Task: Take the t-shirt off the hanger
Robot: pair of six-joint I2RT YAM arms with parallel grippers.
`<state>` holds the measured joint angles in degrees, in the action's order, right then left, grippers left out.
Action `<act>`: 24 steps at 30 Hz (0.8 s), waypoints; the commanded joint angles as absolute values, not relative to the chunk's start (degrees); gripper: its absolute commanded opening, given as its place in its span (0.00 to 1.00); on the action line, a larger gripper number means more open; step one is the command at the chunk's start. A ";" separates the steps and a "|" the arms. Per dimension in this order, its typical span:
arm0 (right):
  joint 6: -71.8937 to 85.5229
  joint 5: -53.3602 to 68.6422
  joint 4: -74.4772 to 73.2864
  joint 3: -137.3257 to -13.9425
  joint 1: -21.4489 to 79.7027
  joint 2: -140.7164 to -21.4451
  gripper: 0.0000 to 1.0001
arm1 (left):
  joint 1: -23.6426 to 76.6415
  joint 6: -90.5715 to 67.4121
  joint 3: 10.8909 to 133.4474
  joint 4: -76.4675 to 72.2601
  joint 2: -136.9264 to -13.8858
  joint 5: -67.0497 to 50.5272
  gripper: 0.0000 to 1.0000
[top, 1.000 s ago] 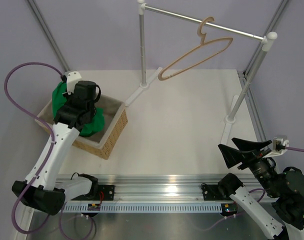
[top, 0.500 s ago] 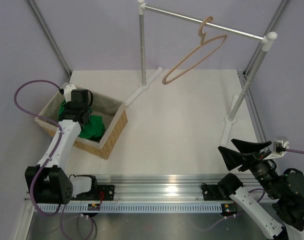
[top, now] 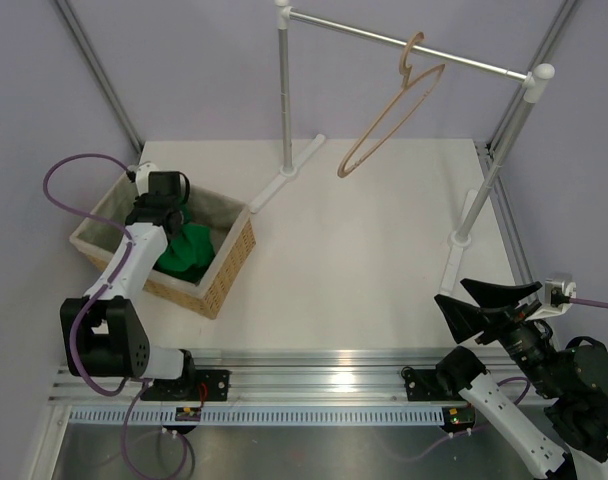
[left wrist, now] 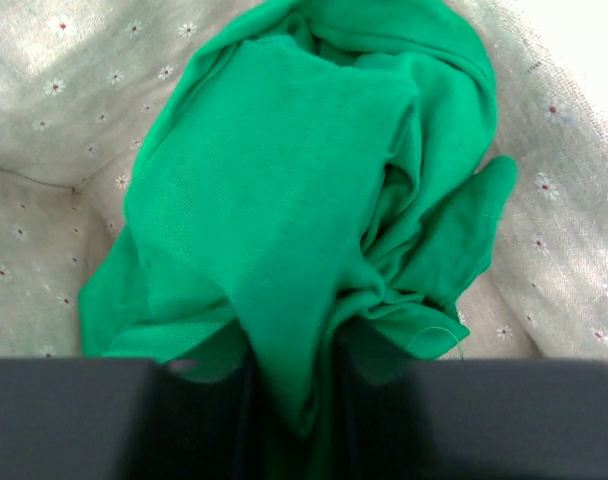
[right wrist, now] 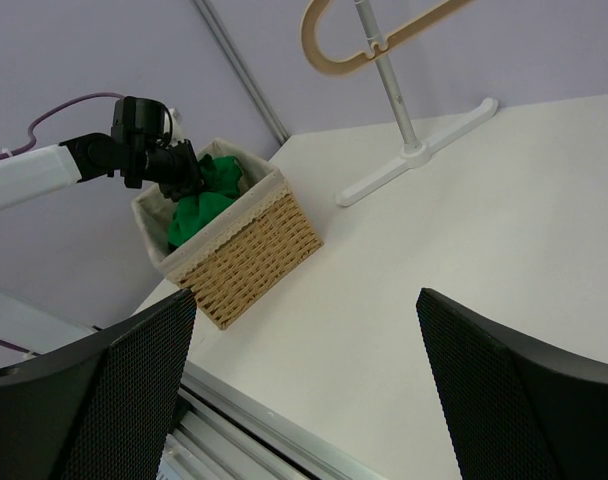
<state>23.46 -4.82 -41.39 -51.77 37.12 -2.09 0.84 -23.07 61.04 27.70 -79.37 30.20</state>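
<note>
Robot lab — framed test table (top: pixel 364 260)

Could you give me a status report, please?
Right gripper open, empty. Left gripper in wicker basket, bright green cloth t-shirt between jaws, grip unclear. Pale wooden hanger bare. No obstruction.

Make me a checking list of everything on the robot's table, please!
Surface: white table, rack feet standing on it.
Job's things: green t-shirt bunched in the wicker basket; wooden hanger bare, hanging tilted on the metal rail.
Clutter: nothing seen.
Grippers: left gripper in the basket, cloth between its fingers, grip unclear; right gripper open, empty.
Cables: purple cable looped by the left arm; another by the right.
Surroundings: lilac walls, metal frame poles.
</note>
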 commanded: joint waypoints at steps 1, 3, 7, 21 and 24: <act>22.06 -2.81 -39.64 -51.59 37.18 -1.67 0.99 | 0.53 -26.62 61.79 23.73 -78.92 33.57 0.31; 21.97 -2.64 -39.64 -51.50 37.18 -1.76 1.00 | 0.53 -27.16 62.14 23.82 -78.93 33.14 0.56; 21.97 -1.94 -39.46 -51.15 37.26 -1.23 1.00 | 0.53 -27.95 63.89 26.01 -77.09 31.57 0.98; 22.67 -5.17 -41.83 -52.82 37.18 -13.26 0.99 | 2.81 -21.26 70.41 30.86 -54.07 -8.58 0.99; 23.99 -10.27 -43.41 -53.96 37.18 -17.74 0.99 | 13.91 -22.15 67.51 29.88 -49.49 -10.38 0.99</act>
<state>23.33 -4.67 -41.78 -51.66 37.10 -14.52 5.32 -22.04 69.56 31.38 -51.99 -0.38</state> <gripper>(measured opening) 0.993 0.987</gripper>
